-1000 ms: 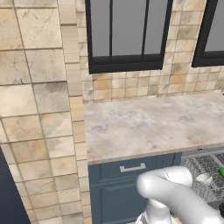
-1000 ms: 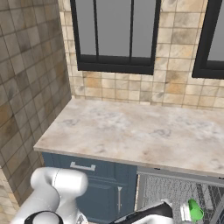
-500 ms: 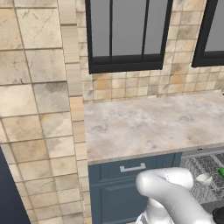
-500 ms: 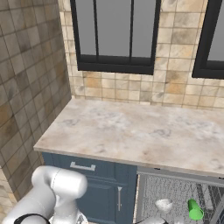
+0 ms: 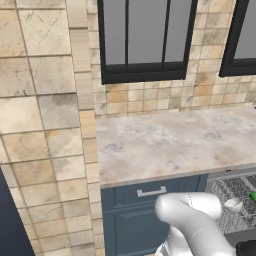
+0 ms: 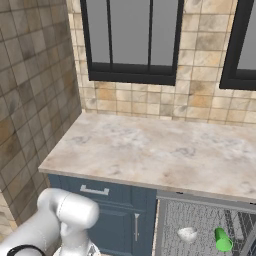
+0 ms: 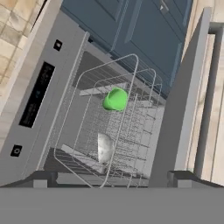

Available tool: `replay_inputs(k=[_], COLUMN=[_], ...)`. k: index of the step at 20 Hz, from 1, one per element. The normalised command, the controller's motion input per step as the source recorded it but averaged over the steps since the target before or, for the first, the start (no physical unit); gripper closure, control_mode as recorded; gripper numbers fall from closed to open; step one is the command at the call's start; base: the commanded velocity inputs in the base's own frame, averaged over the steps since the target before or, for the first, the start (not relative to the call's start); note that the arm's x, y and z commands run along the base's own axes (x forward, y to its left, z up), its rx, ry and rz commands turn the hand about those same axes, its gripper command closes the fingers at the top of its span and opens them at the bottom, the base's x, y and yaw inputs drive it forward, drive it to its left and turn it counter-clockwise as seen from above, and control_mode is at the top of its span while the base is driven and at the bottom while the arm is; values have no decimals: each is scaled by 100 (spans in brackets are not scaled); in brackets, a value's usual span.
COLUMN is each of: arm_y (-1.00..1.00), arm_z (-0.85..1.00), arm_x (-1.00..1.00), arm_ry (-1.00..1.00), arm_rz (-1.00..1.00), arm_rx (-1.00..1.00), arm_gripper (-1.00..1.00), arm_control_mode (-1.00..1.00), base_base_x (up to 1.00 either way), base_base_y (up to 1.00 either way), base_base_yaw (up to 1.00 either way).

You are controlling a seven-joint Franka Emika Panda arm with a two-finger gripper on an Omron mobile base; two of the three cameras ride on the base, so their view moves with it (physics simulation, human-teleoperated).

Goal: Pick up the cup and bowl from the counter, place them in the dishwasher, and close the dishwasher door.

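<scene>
The dishwasher (image 7: pixel 39 94) stands open, and its wire rack (image 7: pixel 131 131) holds a green cup (image 7: pixel 115 99) and a white bowl (image 7: pixel 104 147). The dishwasher door (image 7: pixel 186 100) rises along the right of the hand view, its bar handle (image 7: pixel 209 96) on the outer side. My gripper (image 7: pixel 113 180) hovers over the rack, open, fingertips (image 7: pixel 41 178) wide apart with nothing between them. In the base views the bowl (image 6: pixel 187 234) and cup (image 6: pixel 223 240) lie in the rack (image 5: pixel 235 195) below the bare marbled counter (image 6: pixel 150 150).
Dark blue cabinets with a silver-handled drawer (image 6: pixel 95 190) sit left of the dishwasher. A tan tiled wall (image 5: pixel 45 125) juts out at the counter's left end. Dark-framed windows (image 6: pixel 130 40) line the back wall. My white arm (image 5: pixel 192 225) fills the low foreground.
My hand has dropped out of the bottom of the right base view, uncovering the bowl in the rack. Cup, bowl and door have stayed put.
</scene>
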Motion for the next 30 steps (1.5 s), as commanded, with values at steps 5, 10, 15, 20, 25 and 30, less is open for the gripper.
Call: replay_inputs(k=[5, 10, 15, 20, 25, 30], arm_y=[12, 1, 0, -2, -10, -13], arm_z=[-32, -22, -23, -24, -30, -18], arm_x=[-29, -19, -8, -16, -20, -5], arm_ry=[-5, -7, -7, -10, -11, -11], arm_rz=[2, 4, 12, 16, 12, 7], arm_rx=[-7, -6, -2, 0, 0, 0], arm_gripper=[-100, -100, -100, -100, -100, -100], arm_control_mode=[-100, -100, -100, -100, -100, -100], base_base_x=[0, 0, 0, 0, 0, 0], base_base_y=[0, 0, 0, 0, 0, 0], base_base_yaw=[0, 0, 0, 0, 0, 0])
